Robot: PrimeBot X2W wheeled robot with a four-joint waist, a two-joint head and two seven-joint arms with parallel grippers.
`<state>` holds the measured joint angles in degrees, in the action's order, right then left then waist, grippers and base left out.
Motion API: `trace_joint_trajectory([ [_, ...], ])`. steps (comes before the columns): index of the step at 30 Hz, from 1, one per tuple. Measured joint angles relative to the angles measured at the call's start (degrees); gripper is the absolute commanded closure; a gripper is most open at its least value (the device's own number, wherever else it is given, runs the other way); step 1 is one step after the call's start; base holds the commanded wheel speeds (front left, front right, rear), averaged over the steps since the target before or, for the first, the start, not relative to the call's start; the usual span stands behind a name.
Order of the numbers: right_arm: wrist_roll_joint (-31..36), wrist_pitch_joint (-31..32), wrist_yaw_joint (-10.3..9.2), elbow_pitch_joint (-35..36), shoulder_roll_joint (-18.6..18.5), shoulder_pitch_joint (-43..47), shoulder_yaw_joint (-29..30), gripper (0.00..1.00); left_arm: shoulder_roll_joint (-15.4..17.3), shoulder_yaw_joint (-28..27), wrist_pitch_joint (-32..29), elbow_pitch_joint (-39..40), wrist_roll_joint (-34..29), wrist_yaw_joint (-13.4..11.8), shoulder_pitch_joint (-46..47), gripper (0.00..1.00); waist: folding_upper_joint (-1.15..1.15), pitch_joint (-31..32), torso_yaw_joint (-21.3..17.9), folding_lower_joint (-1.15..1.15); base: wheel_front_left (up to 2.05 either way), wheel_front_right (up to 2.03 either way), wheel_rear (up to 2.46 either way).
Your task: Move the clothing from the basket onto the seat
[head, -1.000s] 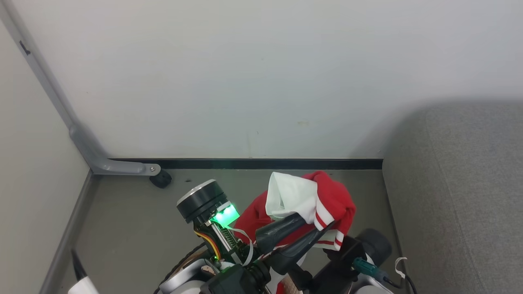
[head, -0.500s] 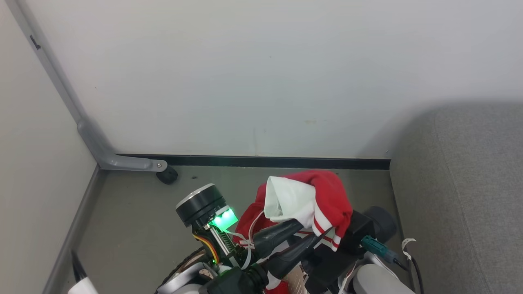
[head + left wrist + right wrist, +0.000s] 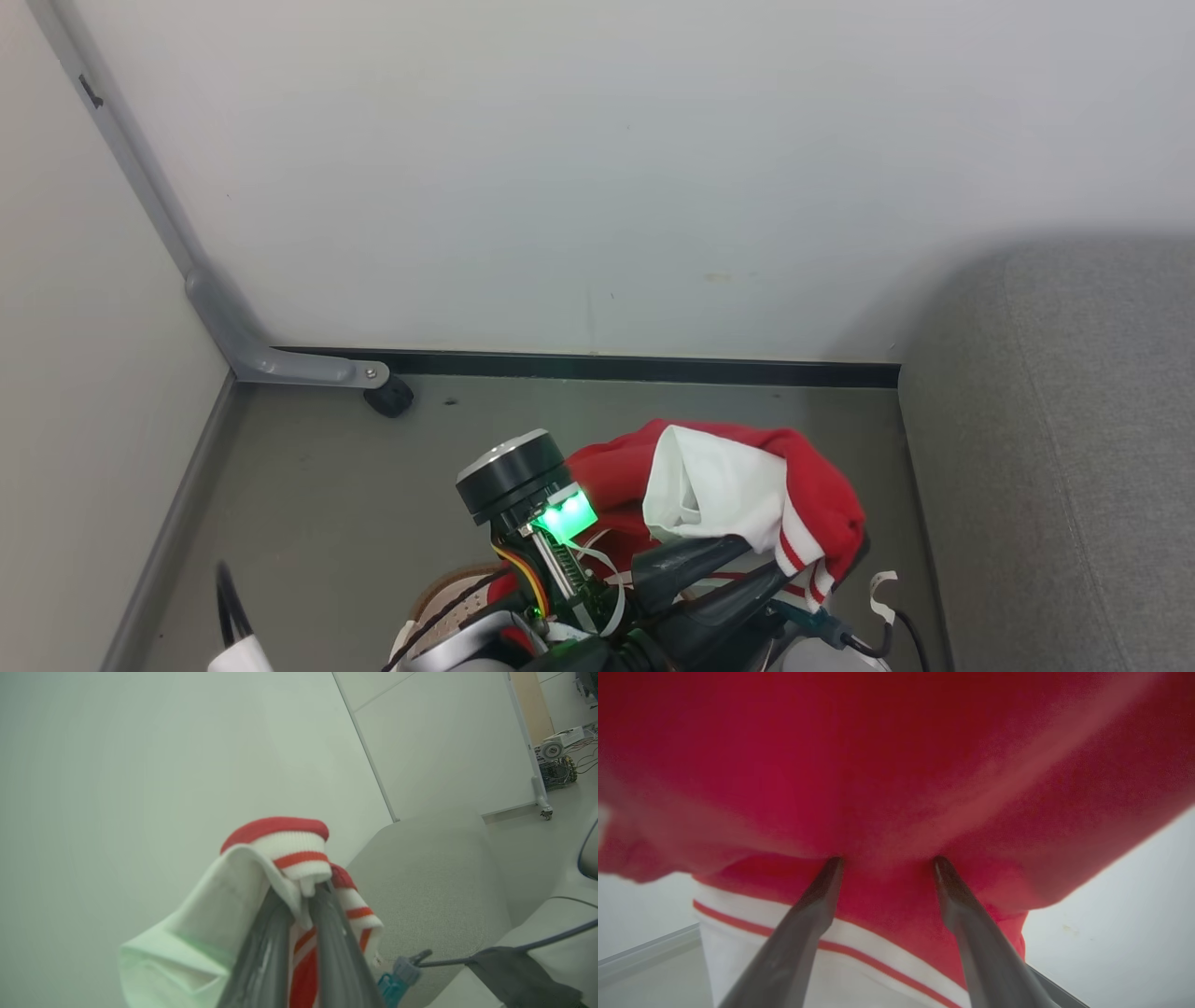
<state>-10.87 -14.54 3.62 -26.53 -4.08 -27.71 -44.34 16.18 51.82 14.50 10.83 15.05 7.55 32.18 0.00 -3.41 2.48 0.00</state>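
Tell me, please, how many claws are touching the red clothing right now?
2. The left claw is shut on the clothing at its striped cuff; the right claw, open, presses its fingertips into the red fabric.

- clothing (image 3: 822, 495): soft red cloth, matt and slightly fuzzy, with ribbed knit at the white striped bands (the texture blurs in the right wrist view).
- seat (image 3: 1055, 448): grey woven upholstery, coarse-grained and matt.
- left gripper (image 3: 758, 560) and right gripper (image 3: 888, 859): fingers (image 3: 794, 942) dark and smooth with a dull sheen, probably plastic or rubber.
- floor (image 3: 327, 485): smooth grey, faintly scuffed, low sheen.
- wall (image 3: 597, 168): flat white, matt.
- bracket (image 3: 299, 366): smooth grey painted metal with a bright screw head.
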Motion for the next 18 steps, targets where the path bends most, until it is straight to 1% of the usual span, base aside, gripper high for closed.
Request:
trace_joint_trajectory([
  [2,0.0,0.0,-0.1,-0.2,0.0,0.0,-0.1,0.0,0.0,0.4,0.0,0.0,0.0,0.0,0.4,1.0,0.0,0.0,0.1,0.0,0.0,0.0,0.0],
  [3,-0.1,0.0,-0.19,-0.2,0.0,0.0,0.0,0.18,0.0,0.6,0.0,0.0,0.0,0.0,0.4,1.0,0.0,-0.1,0.1,0.0,0.0,0.0,0.0],
  [4,-0.3,0.0,-0.43,-0.3,0.0,0.0,0.2,0.87,-0.1,0.7,0.0,0.0,0.0,0.0,0.4,1.0,0.0,-0.1,0.2,0.0,0.0,0.0,0.0],
  [5,-0.4,0.0,-0.63,-0.2,0.0,0.0,0.4,1.0,-0.1,0.9,0.0,0.0,0.0,0.0,0.4,1.0,0.0,-0.1,0.2,0.0,0.0,0.0,0.0],
  [7,-1.3,0.0,-0.88,0.3,0.0,0.0,0.2,1.0,-0.2,1.1,0.0,0.0,0.1,0.0,0.4,1.0,0.01,-0.2,0.3,0.0,0.0,0.0,0.0],
  [8,-1.8,0.0,-1.35,0.8,0.0,0.0,0.1,1.0,-0.2,1.3,0.0,0.0,0.2,0.0,0.4,1.0,0.0,-0.2,0.4,0.0,0.0,0.0,0.0],
  [14,-5.3,0.0,-4.57,4.0,0.0,0.0,1.6,1.0,0.0,1.8,0.1,-0.3,1.6,0.0,0.4,1.0,0.0,-0.3,1.0,0.0,0.0,0.0,0.0],
  [18,-8.9,0.0,-6.89,5.9,0.1,0.1,4.4,1.0,0.0,0.2,0.1,-0.9,1.8,0.0,0.1,1.0,0.0,-0.3,1.3,0.0,0.0,0.0,0.0],
])
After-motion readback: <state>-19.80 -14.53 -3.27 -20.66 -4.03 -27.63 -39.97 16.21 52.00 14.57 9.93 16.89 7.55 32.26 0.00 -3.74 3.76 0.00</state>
